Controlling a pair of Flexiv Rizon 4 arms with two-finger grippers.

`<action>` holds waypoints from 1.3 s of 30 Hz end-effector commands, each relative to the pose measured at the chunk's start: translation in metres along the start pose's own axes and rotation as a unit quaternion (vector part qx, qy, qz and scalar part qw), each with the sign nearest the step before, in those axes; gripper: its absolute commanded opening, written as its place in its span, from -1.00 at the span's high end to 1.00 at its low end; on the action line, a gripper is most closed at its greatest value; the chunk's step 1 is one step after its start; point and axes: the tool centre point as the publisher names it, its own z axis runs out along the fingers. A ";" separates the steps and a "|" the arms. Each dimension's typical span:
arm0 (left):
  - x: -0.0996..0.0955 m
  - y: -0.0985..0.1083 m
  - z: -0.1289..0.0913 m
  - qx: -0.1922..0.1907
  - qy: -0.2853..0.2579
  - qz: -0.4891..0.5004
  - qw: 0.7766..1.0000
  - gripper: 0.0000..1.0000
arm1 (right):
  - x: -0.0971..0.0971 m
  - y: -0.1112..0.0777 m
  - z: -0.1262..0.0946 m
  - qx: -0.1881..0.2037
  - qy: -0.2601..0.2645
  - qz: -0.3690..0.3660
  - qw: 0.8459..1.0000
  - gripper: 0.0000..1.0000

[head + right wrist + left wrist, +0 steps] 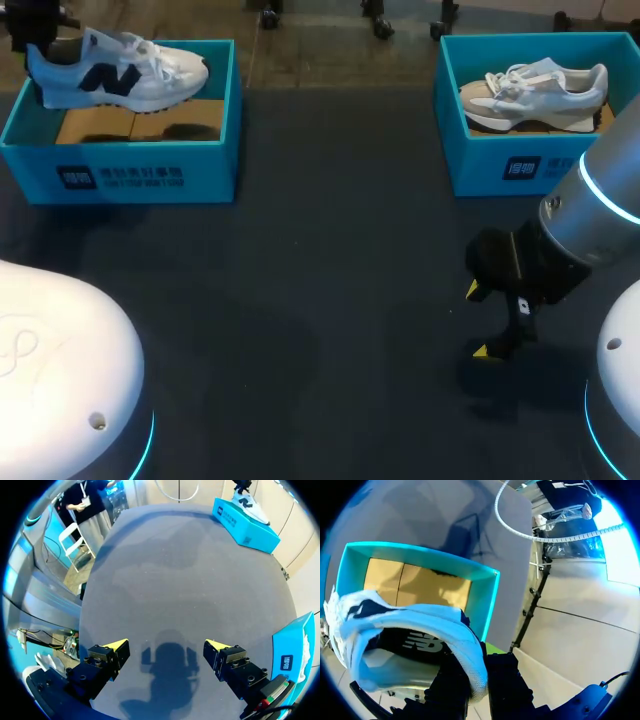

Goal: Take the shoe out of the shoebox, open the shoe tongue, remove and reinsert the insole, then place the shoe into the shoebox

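While left gripper (477, 680) seemingly clamps shoe (120, 72) over upper-left shoebox (140, 170), last step underway; next: lower into shoebox; right gripper (166, 647) open.

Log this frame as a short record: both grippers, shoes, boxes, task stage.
left gripper: shut on the heel of the white and navy sneaker, holding it above the left shoebox
right gripper: open, empty, above the table
right shoebox: holds a beige sneaker
stage: sneaker gripped at its box; tongue and insole steps already done
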 end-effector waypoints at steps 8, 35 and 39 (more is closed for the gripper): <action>-0.020 0.014 0.021 -0.002 -0.009 0.006 1.000 1.00 | 0.001 0.000 0.002 0.001 -0.001 0.000 1.000 -1.00; -0.031 -0.006 0.068 0.014 -0.015 0.043 0.999 1.00 | 0.001 0.000 0.002 0.001 -0.001 0.000 1.000 -1.00; -0.025 -0.019 0.065 0.007 -0.023 0.048 0.999 1.00 | 0.001 0.000 0.002 0.001 -0.001 0.000 1.000 -1.00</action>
